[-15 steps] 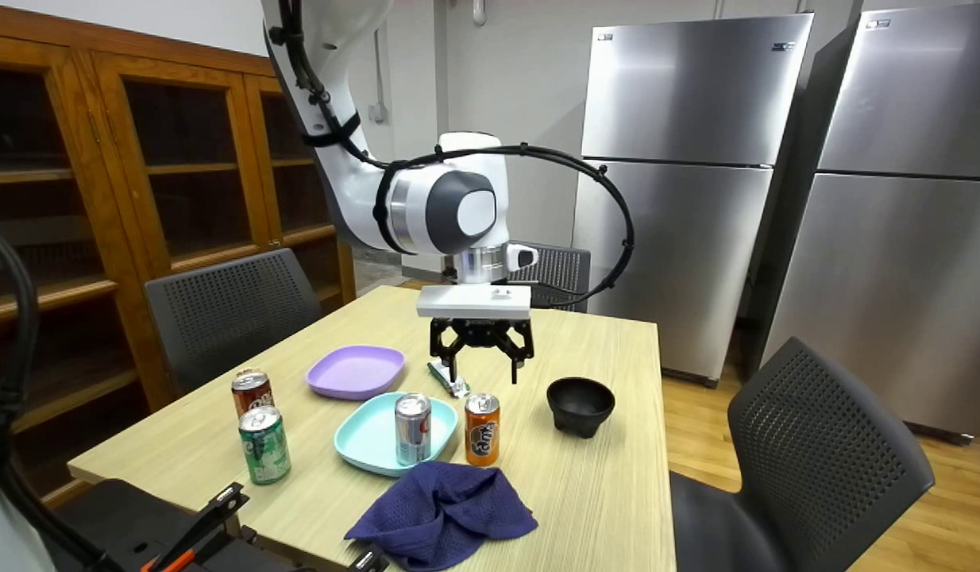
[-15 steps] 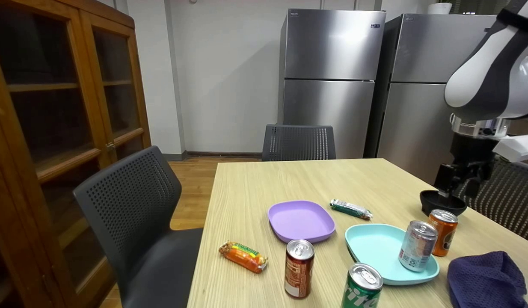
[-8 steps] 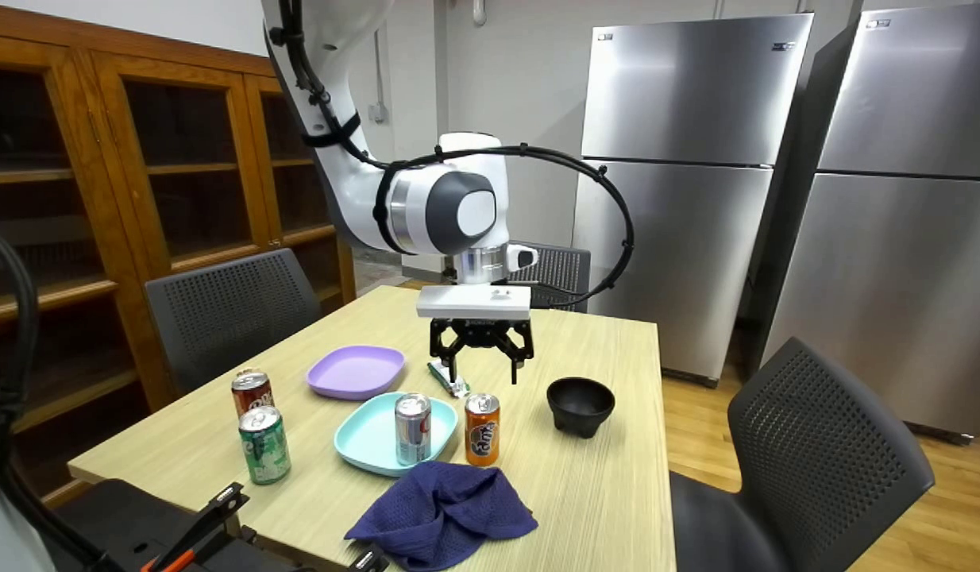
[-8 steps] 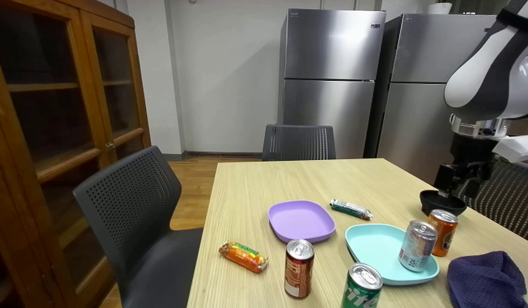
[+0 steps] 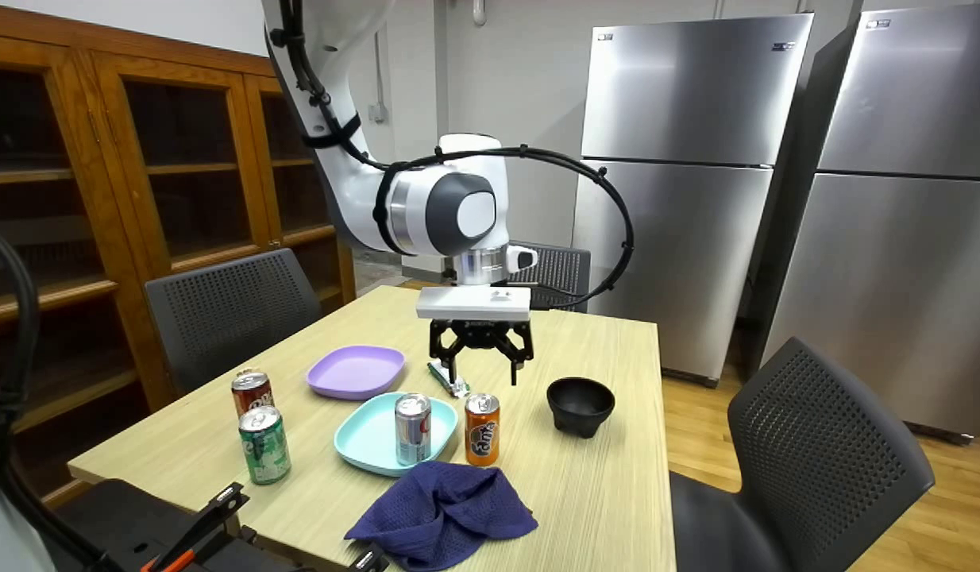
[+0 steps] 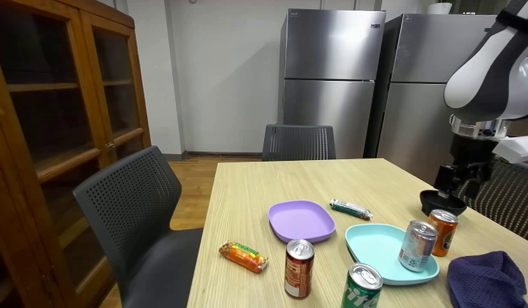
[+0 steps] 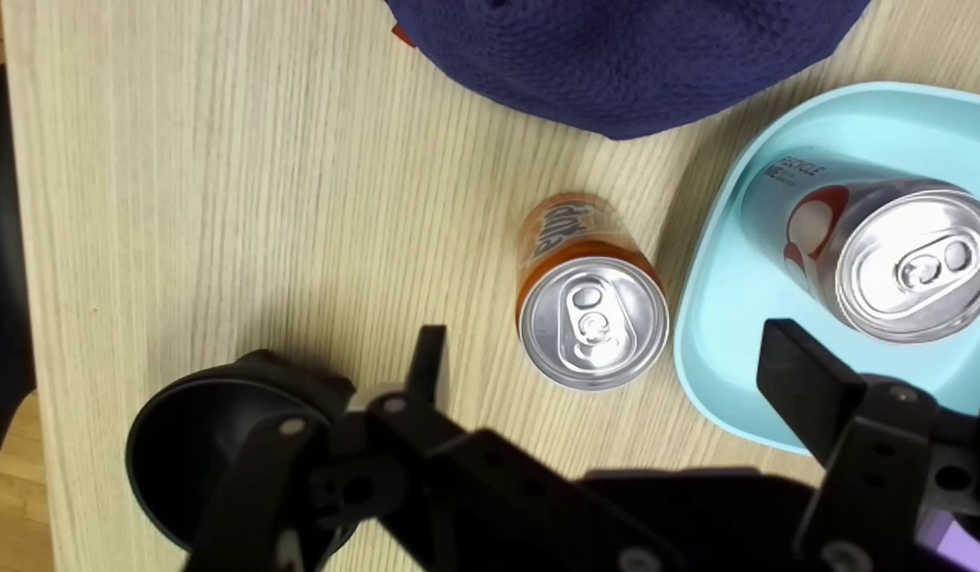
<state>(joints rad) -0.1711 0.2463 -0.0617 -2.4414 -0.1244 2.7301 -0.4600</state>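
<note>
Just below gripper [image 5: 483, 378], spread wide and holding nothing: orange can [image 7: 592, 291]. Probably stiff at rim, thin and dentable along sides, slick-coated; perhaps weighty (contents not visible). Best gripped across opposite sides at mid-height, squarely, with moderate pressure. Bright orange on body, with dark-backed logo on side, silvery lid and pull tab. Standing upright on table [image 5: 601, 492], just beside turquoise plate [image 5: 367, 437], between plate and black bowl [image 5: 581, 407], near navy cloth [image 5: 446, 516].

gripper [image 5: 483, 376] jaws spread above table [image 5: 589, 500] | orange can [image 5: 482, 430] beside turquoise plate [image 5: 369, 435] | black bowl [image 5: 580, 407]
</note>
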